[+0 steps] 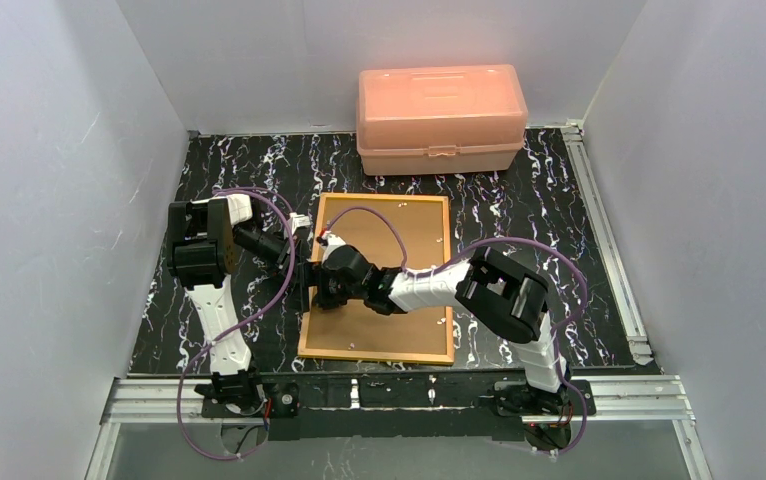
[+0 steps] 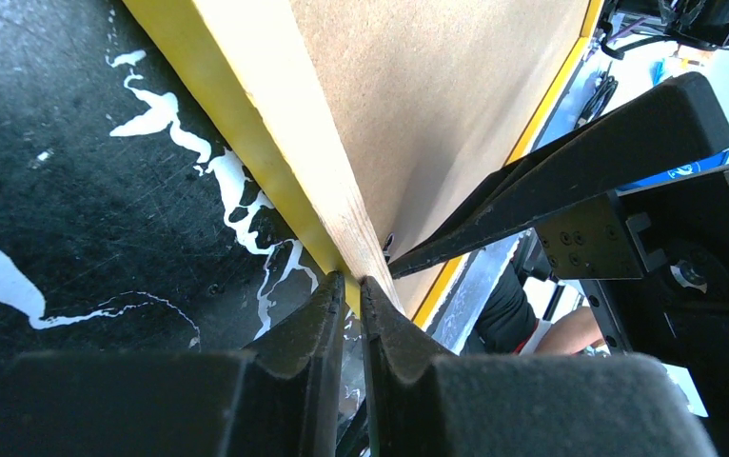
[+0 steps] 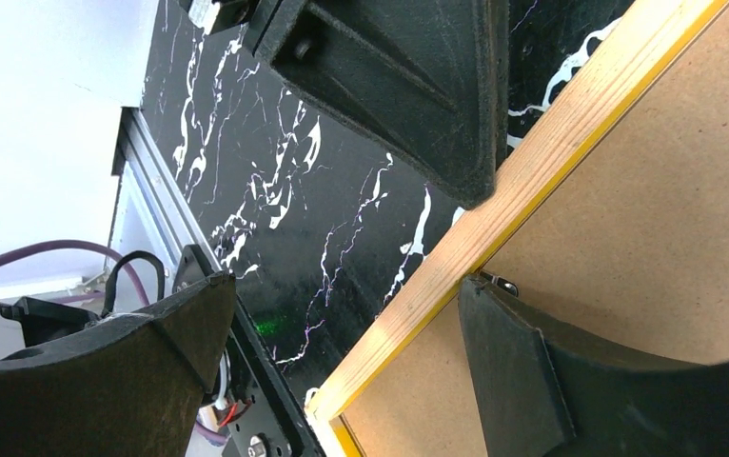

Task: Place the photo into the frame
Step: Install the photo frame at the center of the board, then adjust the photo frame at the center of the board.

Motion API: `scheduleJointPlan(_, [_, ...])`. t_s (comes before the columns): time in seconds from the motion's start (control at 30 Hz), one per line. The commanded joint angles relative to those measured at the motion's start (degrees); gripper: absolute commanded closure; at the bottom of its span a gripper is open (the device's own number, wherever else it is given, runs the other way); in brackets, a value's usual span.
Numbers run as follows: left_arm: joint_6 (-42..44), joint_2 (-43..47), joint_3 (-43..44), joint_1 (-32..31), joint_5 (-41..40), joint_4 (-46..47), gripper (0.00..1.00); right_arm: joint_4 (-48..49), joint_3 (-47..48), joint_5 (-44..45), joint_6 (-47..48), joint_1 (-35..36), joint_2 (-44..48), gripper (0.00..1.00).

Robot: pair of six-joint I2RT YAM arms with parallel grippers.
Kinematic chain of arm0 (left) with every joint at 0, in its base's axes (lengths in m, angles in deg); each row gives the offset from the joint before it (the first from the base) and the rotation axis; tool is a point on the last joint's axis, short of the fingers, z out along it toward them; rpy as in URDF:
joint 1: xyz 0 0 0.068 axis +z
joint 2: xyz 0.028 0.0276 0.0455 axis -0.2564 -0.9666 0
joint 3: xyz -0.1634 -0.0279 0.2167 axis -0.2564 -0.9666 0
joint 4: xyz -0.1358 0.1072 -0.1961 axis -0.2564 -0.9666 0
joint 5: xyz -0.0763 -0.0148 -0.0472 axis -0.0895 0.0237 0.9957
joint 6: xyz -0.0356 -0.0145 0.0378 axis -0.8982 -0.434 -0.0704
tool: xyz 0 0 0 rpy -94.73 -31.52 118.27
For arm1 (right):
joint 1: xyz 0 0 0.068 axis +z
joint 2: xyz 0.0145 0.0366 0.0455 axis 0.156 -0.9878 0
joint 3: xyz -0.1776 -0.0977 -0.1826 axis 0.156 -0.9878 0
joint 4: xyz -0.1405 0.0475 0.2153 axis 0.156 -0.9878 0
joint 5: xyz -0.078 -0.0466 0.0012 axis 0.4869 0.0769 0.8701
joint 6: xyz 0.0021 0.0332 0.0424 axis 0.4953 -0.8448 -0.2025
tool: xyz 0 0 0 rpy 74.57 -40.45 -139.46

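Left gripper (image 2: 348, 286): jaws drawn almost together with nothing seen between them, tips set against the outer left rim of the frame (image 1: 425, 235). The frame lay back-up on the marbled table (image 1: 539, 220), its long axis running away from the arm bases. Right gripper (image 3: 346, 286): jaws wide apart, straddling that same rim, one finger on the fibreboard back beside a clip (image 3: 499, 282), the other over the table. The photo appeared in no view.
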Motion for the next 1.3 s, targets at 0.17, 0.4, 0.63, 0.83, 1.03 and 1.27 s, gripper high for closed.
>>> scheduleJointPlan(0.17, [2.4, 2.0, 0.4, -0.2, 0.5, -2.9, 0.90, 2.8, 3.5, -3.8, 6.0, -1.1, 3.2, 0.03])
scheduleJointPlan(0.4, [9.9, 4.2, 5.0, 2.7, -1.0, -11.7, 0.85, -2.0, -5.2, -2.0, 5.8, -10.9, 20.0, 0.01])
scheduleJointPlan(0.63, [15.1, 15.1, -4.6, 0.3, -15.3, -2.2, 0.91, -27.5, -7.0, 11.6, 13.2, -26.4, 31.6, 0.01])
scheduleJointPlan(0.83, [19.1, 27.6, -20.9, -8.7, -24.4, 12.5, 0.93, -28.7, -12.0, 13.3, 15.3, -35.9, 33.7, 0.01])
scheduleJointPlan(1.03, [17.7, 29.4, -25.1, -13.2, -25.0, 17.2, 0.94, -22.8, -14.9, 6.3, 14.0, -40.0, 28.6, 0.02])
scheduleJointPlan(1.27, [14.9, 29.3, -26.1, -16.7, -21.5, 19.3, 0.94, -18.7, -12.3, 3.0, 13.9, -40.6, 23.4, 0.01])
